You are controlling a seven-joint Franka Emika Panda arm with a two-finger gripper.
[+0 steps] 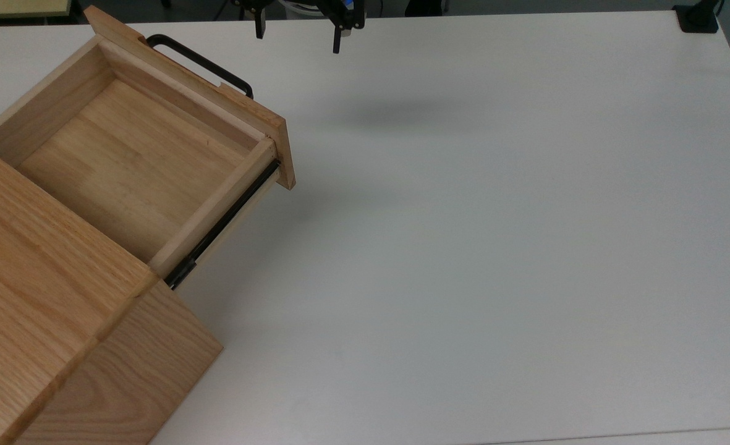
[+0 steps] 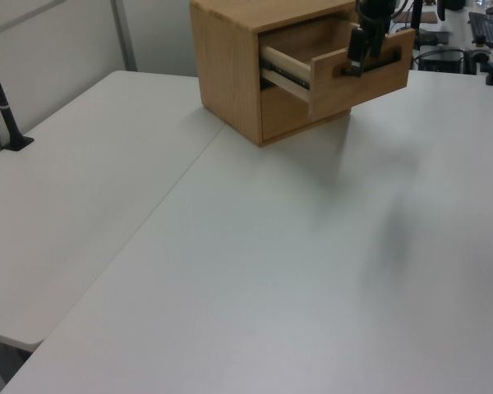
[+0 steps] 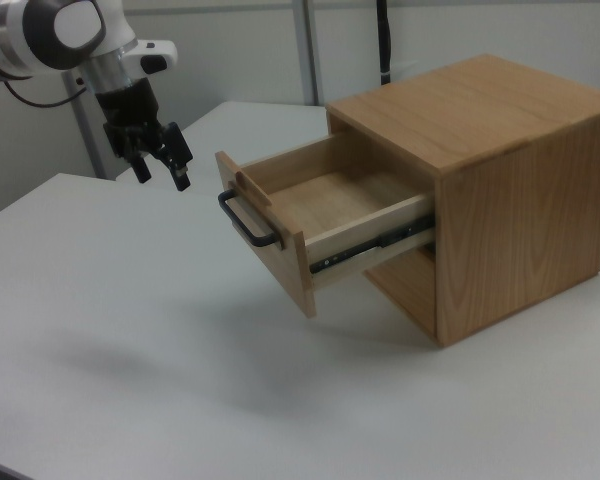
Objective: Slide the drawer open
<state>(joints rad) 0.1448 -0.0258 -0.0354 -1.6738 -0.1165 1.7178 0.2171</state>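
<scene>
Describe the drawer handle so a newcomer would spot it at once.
Start at the oak cabinet on the white table. Its upper drawer is slid out, and on the front panel sits the handle: a black U-shaped bar, the only dark fitting facing the claw.

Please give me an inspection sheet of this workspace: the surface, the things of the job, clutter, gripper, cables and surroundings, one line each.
Surface: white table, bare apart from the cabinet.
Job's things: drawer pulled well out of the oak cabinet, nothing inside it; black handle free; black side rail exposed.
Clutter: nothing seen.
Gripper: gripper open, holding nothing, in the air apart from the handle, on the right view's left of the drawer.
Cables: a dark cable by the arm's wrist.
Surroundings: black clamp mount at the table corner; black pole clamped at the table edge; grey partition walls behind.
</scene>
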